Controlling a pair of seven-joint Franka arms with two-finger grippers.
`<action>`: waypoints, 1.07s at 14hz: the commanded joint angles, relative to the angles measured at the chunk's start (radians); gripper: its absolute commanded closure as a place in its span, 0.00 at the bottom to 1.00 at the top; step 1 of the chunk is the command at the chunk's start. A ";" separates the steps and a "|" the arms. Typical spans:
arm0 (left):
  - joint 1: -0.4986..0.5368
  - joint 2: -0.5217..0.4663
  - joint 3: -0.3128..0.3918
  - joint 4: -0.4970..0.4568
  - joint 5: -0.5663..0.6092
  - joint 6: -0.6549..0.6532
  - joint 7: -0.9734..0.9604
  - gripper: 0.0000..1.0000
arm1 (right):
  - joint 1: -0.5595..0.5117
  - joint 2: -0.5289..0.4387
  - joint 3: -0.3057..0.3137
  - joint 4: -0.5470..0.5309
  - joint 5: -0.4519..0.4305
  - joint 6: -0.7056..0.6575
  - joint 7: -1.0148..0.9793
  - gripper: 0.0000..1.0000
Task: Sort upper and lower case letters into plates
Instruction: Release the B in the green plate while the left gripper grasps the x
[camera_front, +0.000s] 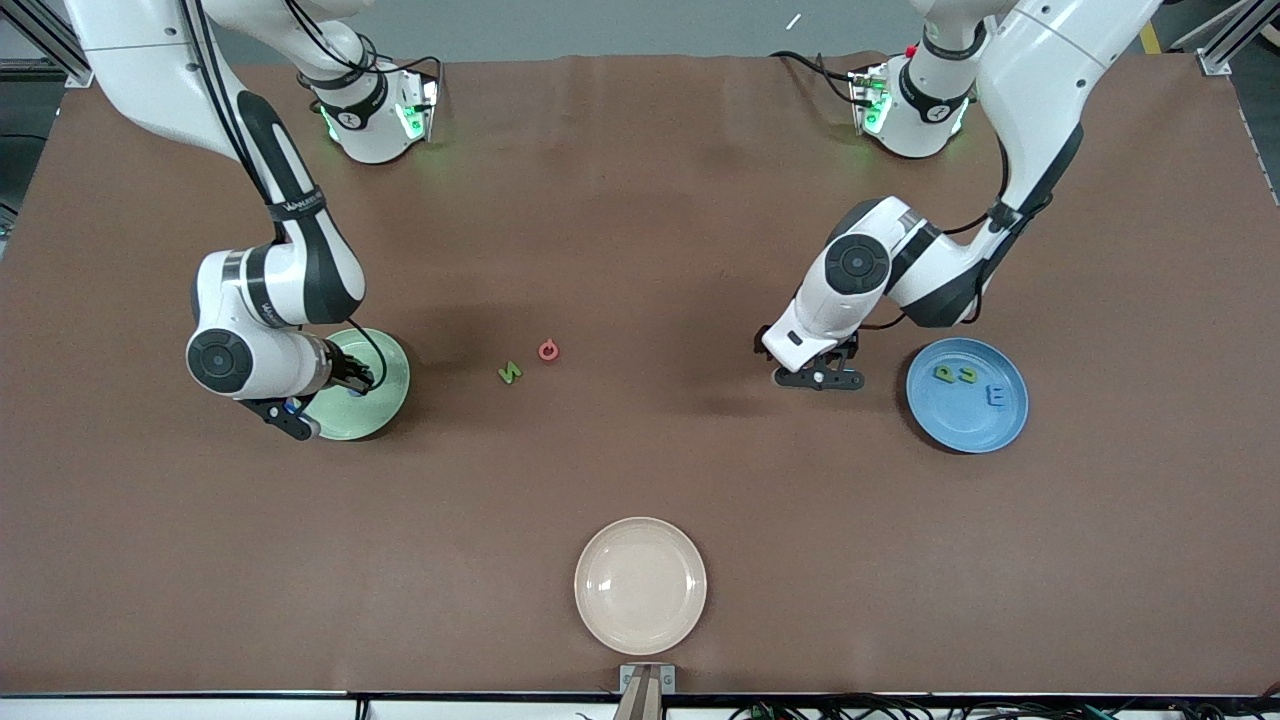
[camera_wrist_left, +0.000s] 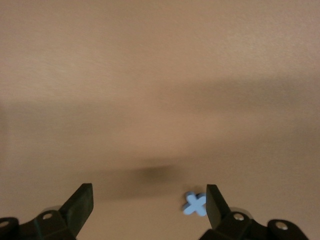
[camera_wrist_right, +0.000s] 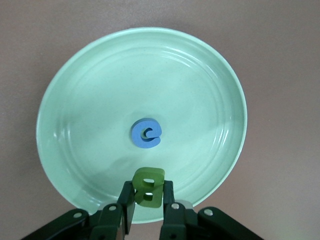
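1. Letters in sight number eight: four green, three blue, one red
2. Plates number three: a mint green plate (camera_front: 385, 395), a sky blue plate (camera_front: 1000, 425) and a cream plate (camera_front: 640, 585)
3. Mint green plate, toward the right arm's end of the bench (camera_front: 640, 200), holds a blue e (camera_wrist_right: 146, 133)
4. Right gripper (camera_wrist_right: 145, 210) hangs over that plate, fingers clamped on a green letter (camera_wrist_right: 148, 186)
5. Sky blue plate holds two green letters (camera_front: 956, 374) and a blue E (camera_front: 997, 397)
6. Green letter on the bench (camera_front: 510, 373) lies just beside the red letter (camera_front: 548, 350), between the two coloured plates
7. Left gripper (camera_wrist_left: 150, 202) hovers beside the sky blue plate, fingers spread wide and empty, a blue x (camera_wrist_left: 194, 204) on the bench below
8. Writing on the right arm is too small to read
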 joint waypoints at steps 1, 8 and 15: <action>-0.033 0.045 0.004 0.024 0.023 0.035 -0.029 0.01 | -0.026 -0.010 0.019 -0.058 -0.020 0.073 0.006 0.98; -0.070 0.088 0.009 0.014 0.076 0.035 -0.104 0.10 | -0.017 0.055 0.020 -0.074 -0.007 0.132 0.018 0.92; -0.085 0.103 0.010 0.006 0.084 0.029 -0.141 0.40 | -0.043 0.034 0.020 -0.027 -0.007 0.031 0.006 0.00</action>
